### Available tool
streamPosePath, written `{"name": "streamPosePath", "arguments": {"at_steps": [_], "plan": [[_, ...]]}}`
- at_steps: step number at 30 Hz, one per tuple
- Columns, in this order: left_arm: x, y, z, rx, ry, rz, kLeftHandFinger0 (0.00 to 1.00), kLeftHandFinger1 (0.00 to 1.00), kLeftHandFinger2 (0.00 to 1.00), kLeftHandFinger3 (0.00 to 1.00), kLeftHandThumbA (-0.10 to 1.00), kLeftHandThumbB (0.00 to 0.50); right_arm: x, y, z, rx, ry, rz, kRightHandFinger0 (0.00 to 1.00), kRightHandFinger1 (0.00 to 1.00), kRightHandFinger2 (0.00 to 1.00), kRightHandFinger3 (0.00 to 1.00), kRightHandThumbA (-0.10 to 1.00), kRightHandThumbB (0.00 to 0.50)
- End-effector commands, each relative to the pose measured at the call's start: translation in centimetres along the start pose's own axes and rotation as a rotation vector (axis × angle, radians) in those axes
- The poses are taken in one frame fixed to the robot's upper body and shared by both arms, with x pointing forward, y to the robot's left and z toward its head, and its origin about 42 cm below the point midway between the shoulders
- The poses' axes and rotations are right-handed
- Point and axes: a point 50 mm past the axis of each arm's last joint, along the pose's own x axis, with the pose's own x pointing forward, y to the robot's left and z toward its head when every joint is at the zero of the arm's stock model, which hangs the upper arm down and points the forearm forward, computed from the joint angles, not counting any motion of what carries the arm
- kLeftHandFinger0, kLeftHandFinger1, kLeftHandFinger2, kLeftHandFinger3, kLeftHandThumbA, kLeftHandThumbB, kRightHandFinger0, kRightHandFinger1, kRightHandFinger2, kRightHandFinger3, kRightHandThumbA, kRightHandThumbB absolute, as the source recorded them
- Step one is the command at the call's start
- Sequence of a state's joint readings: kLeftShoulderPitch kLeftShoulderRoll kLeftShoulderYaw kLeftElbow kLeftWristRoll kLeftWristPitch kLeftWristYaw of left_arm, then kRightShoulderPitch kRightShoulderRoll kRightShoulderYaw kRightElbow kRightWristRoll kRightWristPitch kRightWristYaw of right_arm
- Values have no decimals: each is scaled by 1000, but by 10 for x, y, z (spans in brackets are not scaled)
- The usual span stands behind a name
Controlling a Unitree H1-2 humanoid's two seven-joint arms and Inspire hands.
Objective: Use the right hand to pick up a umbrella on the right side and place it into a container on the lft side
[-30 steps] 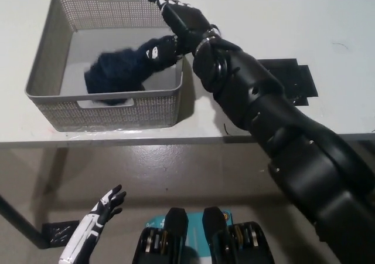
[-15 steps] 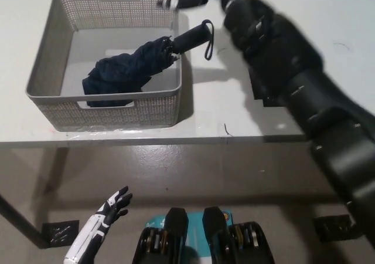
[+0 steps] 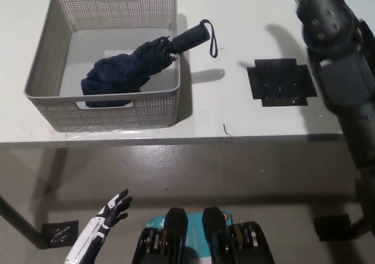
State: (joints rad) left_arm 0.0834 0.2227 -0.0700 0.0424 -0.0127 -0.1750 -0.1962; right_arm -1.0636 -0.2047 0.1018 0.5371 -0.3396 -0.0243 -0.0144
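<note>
Umbrella (image 3: 132, 67) lies folded in the grey mesh container (image 3: 44, 61) at table (image 3: 234, 117) left, canopy inside, black handle (image 3: 192, 37) and strap poking out over the right rim. Right arm (image 3: 340, 70) is raised at the far right, well apart from it; the right robot hand itself is out of frame, can't tell its state. Left robot hand (image 3: 111, 208) hangs low at lower left below the table edge, fingers spread, empty. White table with black tape mark (image 3: 280, 82) right of the container; tan floor (image 3: 193, 170) below

White table (image 3: 234, 117) over a glossy grey-brown floor (image 3: 176, 170)
</note>
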Motion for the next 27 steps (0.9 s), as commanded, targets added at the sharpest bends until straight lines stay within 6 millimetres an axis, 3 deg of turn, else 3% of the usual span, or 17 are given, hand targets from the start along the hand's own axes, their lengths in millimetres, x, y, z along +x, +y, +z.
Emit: {"name": "streamPosePath", "arguments": {"at_steps": [1,3,4,6,10,15,17,22,27], "plan": [[-14,11,-2,7,-26,30,1000,1000,1000,1000,1000,208,-153,-133,90,299,-441,-257,1000,1000,1000,1000,1000,350],[-16,9,-5,-1,-22,36,1000,1000,1000,1000,1000,207,-196,-109,68,336,-407,-236,1000,1000,1000,1000,1000,355],[-16,9,-6,-4,-21,42,1000,1000,1000,1000,1000,196,-217,-92,58,370,-378,-225,1000,1000,1000,1000,1000,390],[-22,9,-9,-6,-8,55,1000,1000,1000,1000,1000,193,-255,-62,40,420,-304,-200,1000,1000,1000,1000,1000,411],[-24,8,-13,-20,4,81,1000,1000,1000,1000,1000,202,-317,-12,4,534,-152,-140,1000,1000,1000,1000,1000,375],[-33,8,-19,-34,14,103,1000,1000,1000,1000,1000,200,-370,36,-40,626,52,-92,1000,1000,1000,1000,1000,324],[-33,6,-19,-44,12,110,1000,1000,1000,1000,1000,202,-385,47,-52,620,123,-94,1000,1000,1000,1000,1000,328],[-32,3,-21,-68,5,120,1000,1000,1000,1000,1000,218,-422,72,-75,653,255,-85,1000,1000,1000,1000,1000,329],[-32,5,-22,-73,0,137,1000,1000,1000,1000,1000,225,-440,89,-85,662,325,-88,1000,1000,1000,1000,1000,361]]}}
